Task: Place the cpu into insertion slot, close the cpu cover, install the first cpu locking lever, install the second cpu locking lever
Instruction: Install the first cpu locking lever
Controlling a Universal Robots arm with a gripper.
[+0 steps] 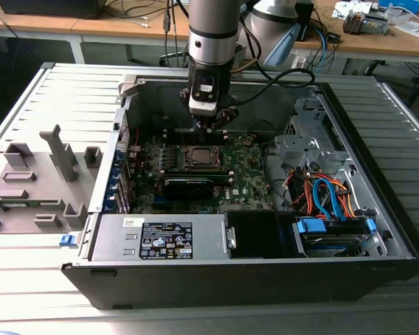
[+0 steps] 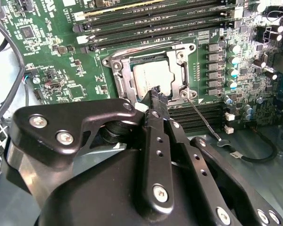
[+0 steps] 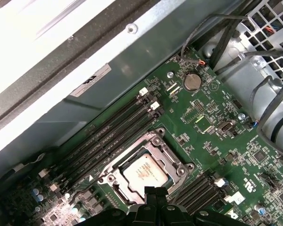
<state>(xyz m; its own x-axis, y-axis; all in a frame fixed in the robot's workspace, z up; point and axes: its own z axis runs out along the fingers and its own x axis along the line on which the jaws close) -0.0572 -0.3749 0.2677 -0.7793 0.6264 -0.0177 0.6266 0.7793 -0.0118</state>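
Observation:
The cpu, a square chip with a silvery top, lies flat in the insertion slot on the green board. The cpu cover, a dark metal frame, lies down around it, with the chip showing through its cut-out. A thin locking lever angles out from one corner of the socket; whether it is latched I cannot tell. My gripper hangs just above the socket's edge, its narrow fingers together and holding nothing. It also appears in the first wrist view and over the board's rear in the exterior view.
Long black memory slots run beside the socket. A black card lies in front of it. The power supply fills the case front, and a drive with coloured cables is on the exterior view's right. A grey fixture sits outside the case.

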